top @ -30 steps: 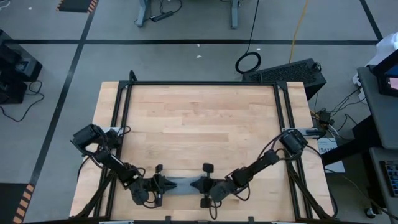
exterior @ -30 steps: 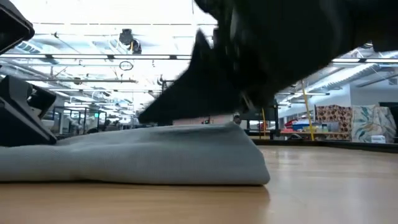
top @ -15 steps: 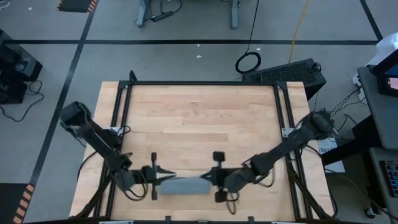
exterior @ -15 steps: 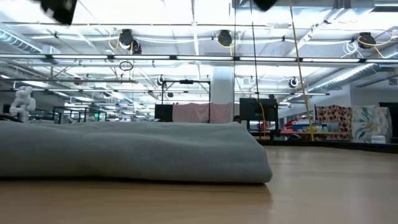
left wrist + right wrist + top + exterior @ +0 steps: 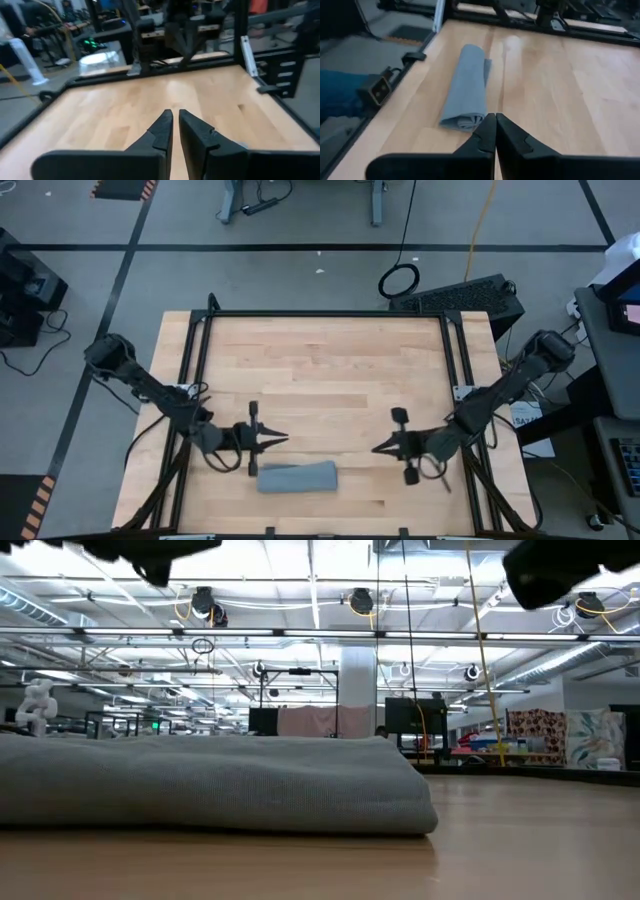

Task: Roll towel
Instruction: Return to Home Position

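Note:
The grey towel [image 5: 297,477] lies rolled up on the wooden table near its front edge, left of centre, with its long side on the wood. The right wrist view shows the towel [image 5: 466,87] lengthwise, its spiral end toward the camera; the low view shows the towel [image 5: 200,785] from the side. My left gripper [image 5: 285,438] hovers shut just beyond the roll's far left end, pointing toward the table's right. My right gripper [image 5: 375,448] hovers shut to the right of the roll, pointing at it. Neither touches the towel.
A black frame rail [image 5: 325,314] runs around the tabletop, with side rails [image 5: 195,380] by each arm's base. Bare wood [image 5: 330,380] stretches across the far half and to the right of the roll. The front edge lies close in front of the towel.
Both grippers have come off the two ends of the rolled towel and risen. My left gripper has gone toward the far edge and rolled its wrist; my right gripper has swung well toward the table's right edge. The towel stays rolled where it lay.

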Robot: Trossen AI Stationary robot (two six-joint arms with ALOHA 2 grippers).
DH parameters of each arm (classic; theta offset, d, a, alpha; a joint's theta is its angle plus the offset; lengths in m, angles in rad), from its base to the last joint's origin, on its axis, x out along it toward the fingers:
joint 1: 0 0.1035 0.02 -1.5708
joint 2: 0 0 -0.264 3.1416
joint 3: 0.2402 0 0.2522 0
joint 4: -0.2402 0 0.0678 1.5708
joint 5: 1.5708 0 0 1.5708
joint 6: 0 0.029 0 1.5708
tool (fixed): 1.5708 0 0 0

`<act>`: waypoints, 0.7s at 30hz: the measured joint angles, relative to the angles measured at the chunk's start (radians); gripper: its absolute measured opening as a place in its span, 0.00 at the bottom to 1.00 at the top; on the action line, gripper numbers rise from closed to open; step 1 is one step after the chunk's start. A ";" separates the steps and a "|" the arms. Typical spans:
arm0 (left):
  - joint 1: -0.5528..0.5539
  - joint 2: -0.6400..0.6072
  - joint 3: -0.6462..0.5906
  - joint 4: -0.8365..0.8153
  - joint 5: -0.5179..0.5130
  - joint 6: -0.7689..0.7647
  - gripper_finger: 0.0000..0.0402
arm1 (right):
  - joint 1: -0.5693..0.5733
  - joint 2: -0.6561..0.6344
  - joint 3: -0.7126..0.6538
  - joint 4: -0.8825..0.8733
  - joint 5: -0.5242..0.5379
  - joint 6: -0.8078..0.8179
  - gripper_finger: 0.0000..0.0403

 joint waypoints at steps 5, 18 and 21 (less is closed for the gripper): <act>0.082 0.000 -0.100 0.141 0.097 -0.007 0.04 | -0.005 -0.118 -0.193 0.180 -0.043 -0.037 0.00; 0.210 0.000 -0.278 0.273 0.183 -0.033 0.02 | -0.087 -0.241 -0.488 0.462 -0.050 -0.124 0.00; 0.248 0.000 -0.338 0.374 0.238 -0.033 0.02 | -0.136 -0.254 -0.531 0.529 -0.098 -0.146 0.00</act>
